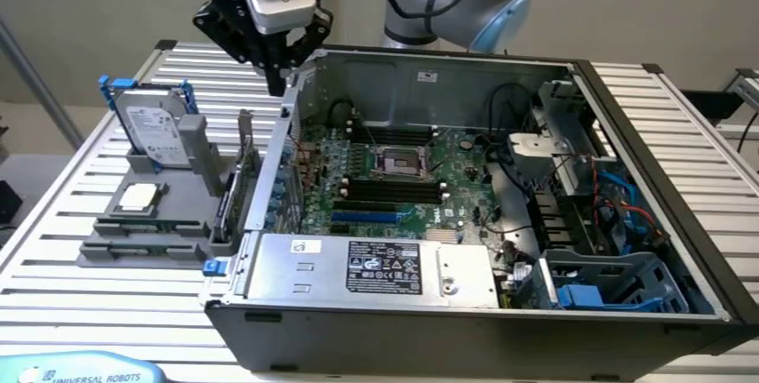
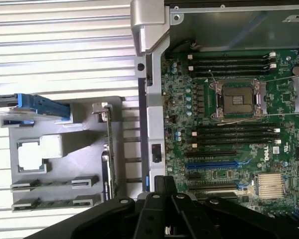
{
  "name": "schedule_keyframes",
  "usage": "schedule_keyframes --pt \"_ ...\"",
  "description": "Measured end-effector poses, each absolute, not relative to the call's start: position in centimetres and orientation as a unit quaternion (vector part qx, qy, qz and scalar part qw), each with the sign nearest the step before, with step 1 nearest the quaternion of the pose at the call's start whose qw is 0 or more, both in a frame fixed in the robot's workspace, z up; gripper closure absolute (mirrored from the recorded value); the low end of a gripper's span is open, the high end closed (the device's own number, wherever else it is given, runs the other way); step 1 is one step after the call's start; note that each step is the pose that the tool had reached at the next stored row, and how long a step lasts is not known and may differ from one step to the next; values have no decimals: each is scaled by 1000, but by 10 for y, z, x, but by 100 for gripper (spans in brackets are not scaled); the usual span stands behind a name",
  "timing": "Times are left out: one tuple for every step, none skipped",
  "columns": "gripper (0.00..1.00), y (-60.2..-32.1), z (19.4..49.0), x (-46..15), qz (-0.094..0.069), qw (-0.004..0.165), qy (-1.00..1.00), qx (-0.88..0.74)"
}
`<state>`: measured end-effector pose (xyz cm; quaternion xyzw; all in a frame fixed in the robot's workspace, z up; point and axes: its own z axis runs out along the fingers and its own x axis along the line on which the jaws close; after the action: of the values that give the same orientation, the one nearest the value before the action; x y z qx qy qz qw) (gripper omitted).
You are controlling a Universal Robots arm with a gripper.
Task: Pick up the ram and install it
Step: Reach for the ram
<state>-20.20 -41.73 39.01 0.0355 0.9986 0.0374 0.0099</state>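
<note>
Two ram sticks lie side by side in grey holders on the fixture, one (image 2: 55, 183) beside the other (image 2: 55, 203); in the exterior view they sit at the fixture's near end (image 1: 145, 227). My gripper (image 1: 279, 88) hangs high above the case's wall on the exterior view's left, shut and holding nothing. Its dark fingers (image 2: 164, 191) are pressed together over that wall. The motherboard (image 1: 392, 170) lies inside the open case, with black memory slots (image 2: 234, 132) on both sides of the processor socket (image 2: 236, 97). The ram is well away from the gripper.
The grey fixture (image 1: 101, 254) also carries an upright hard drive (image 1: 155, 125), a square silver processor chip (image 1: 140, 195) and a tall expansion card (image 1: 243, 179). Inside the case are a power supply (image 1: 368, 267), cables and a drive cage (image 1: 617, 281). All of this rests on a slatted white table (image 1: 71, 303).
</note>
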Motion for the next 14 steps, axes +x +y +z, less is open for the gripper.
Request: schedule_keyframes --pt "89 -418 390 -206 37 10 999 36" --pt "89 -419 389 -211 37 10 999 36" --pt "89 -419 389 -216 37 10 999 36" --pt "89 -420 389 -220 37 10 999 35" --pt "89 -421 388 -225 37 10 999 36" --pt "89 -421 388 -229 37 10 999 36" --pt "89 -422 387 -234 37 10 999 36" --pt "89 -423 387 -238 37 10 999 35" --pt "89 -423 386 -243 37 10 999 35" --pt "89 -424 386 -248 37 10 999 35" --pt "89 -425 385 -252 37 10 999 36" --pt "89 -425 385 -257 37 10 999 36" --pt "89 -426 384 -261 37 10 999 36" --pt "89 -426 384 -266 37 10 999 35"
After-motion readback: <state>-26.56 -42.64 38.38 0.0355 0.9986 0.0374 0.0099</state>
